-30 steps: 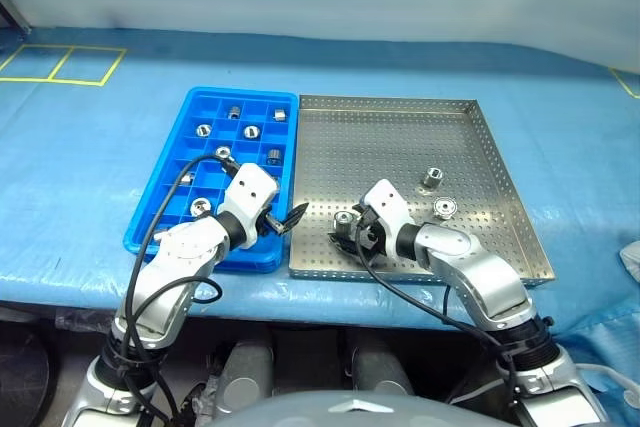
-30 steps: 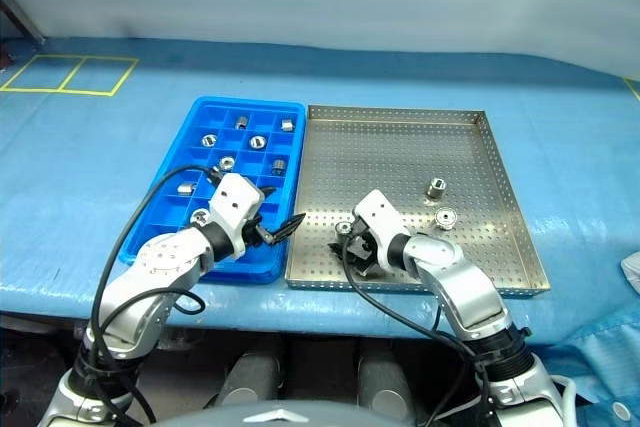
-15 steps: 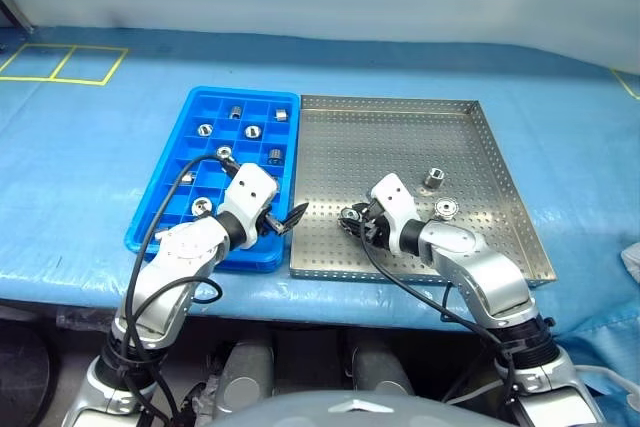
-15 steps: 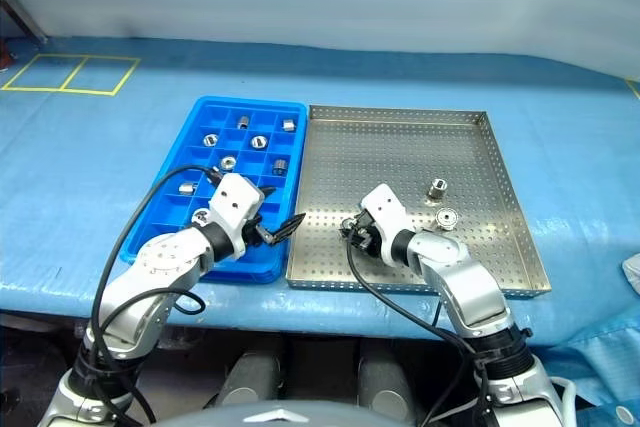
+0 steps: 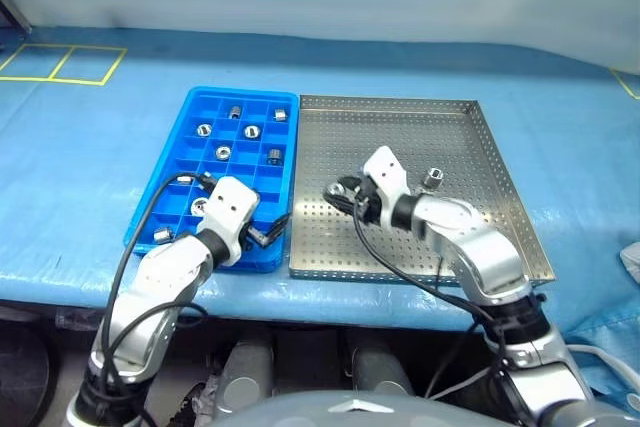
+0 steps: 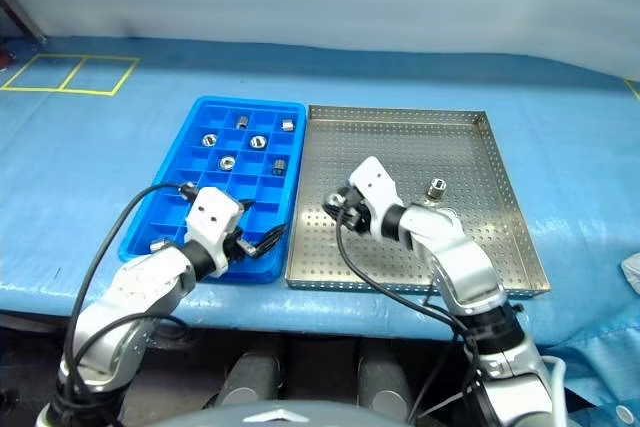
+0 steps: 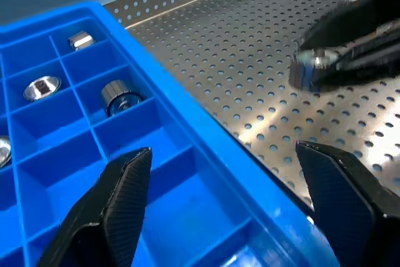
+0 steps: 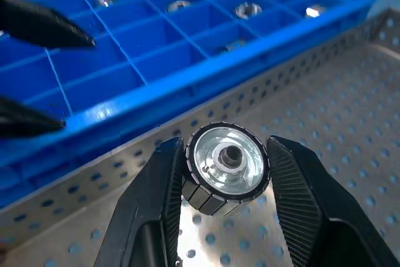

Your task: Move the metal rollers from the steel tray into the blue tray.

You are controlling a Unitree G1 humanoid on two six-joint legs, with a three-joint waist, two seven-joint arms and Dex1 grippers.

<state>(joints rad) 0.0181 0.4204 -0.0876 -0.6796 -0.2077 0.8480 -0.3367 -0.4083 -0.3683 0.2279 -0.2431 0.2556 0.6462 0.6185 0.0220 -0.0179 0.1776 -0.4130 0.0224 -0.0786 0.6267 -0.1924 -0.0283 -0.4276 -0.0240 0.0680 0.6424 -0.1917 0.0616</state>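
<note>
Here the right claw (image 8: 225, 173) grips one roller (image 8: 226, 168) between its fingers, held above the steel tray (image 5: 400, 137) near that tray's edge beside the blue tray (image 5: 180, 137). Another roller (image 5: 432, 179) stands upright on the steel tray's floor, close behind the right arm. The left claw (image 7: 231, 198) stands wide and holds nothing, over the blue tray's near corner next to the steel tray. Several rollers (image 5: 250, 131) sit in separate compartments of the blue tray, mostly toward its far end.
</note>
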